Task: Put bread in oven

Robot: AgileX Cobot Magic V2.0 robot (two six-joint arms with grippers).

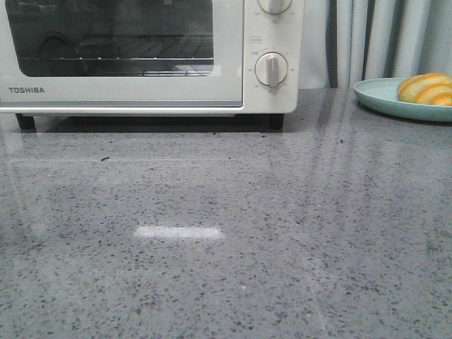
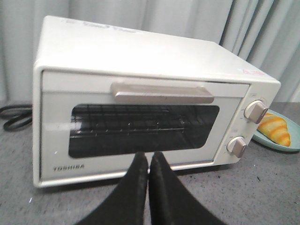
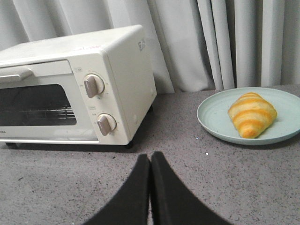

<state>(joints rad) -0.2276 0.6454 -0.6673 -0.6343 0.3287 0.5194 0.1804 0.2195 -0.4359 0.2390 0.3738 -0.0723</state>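
The white Toshiba oven [image 1: 141, 63] stands at the back left of the grey counter with its glass door shut; it also shows in the left wrist view [image 2: 140, 108] and the right wrist view [image 3: 79, 84]. The bread [image 1: 426, 88], a golden roll with cream stripes, lies on a pale green plate [image 1: 381, 95] at the back right; it also shows in the right wrist view [image 3: 251, 114] and the left wrist view [image 2: 275, 129]. My left gripper [image 2: 149, 155] is shut and empty, in front of the oven door. My right gripper [image 3: 150, 156] is shut and empty, over the counter short of the plate.
The oven door handle [image 2: 161, 92] runs along the top of the door. Two round knobs [image 1: 271, 69] sit on the oven's right panel. A black power cord [image 2: 14, 117] lies left of the oven. Grey curtains [image 1: 381, 39] hang behind the counter.
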